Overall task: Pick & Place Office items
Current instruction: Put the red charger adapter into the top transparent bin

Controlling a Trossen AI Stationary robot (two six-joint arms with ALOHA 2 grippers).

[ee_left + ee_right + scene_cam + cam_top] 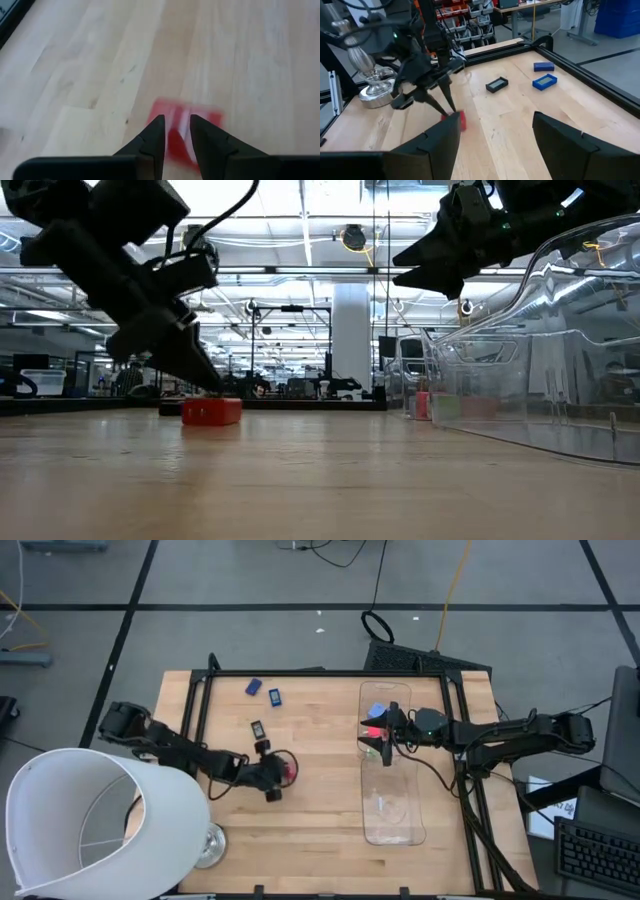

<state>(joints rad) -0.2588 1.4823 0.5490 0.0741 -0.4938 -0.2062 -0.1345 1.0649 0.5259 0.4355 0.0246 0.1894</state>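
My left gripper (272, 778) points down at a small red piece (290, 771) that lies flat on the wood, left of the table's middle. In the left wrist view its fingers (176, 129) stand a narrow gap apart, right over the blurred red piece (172, 142). My right gripper (384, 737) hovers open and empty over the far end of the clear tray (396, 825), where red, light blue and green pieces (374, 726) lie. A black piece (257, 728) and two blue pieces (253, 687) (274, 696) rest farther back on the table. My left gripper comes at the red piece (211, 412) from above, slanting from the table's left, with its fingertips (212, 383) at the piece's top. The piece lies on the table. Whether the fingers touch it, I cannot tell.
A big white lampshade (90, 825) and a metal lamp base (207, 848) fill the table's near left corner. The long clear tray takes up the right part. A black frame (300, 673) runs along the far edge. Bare wood lies between the red piece and the tray.
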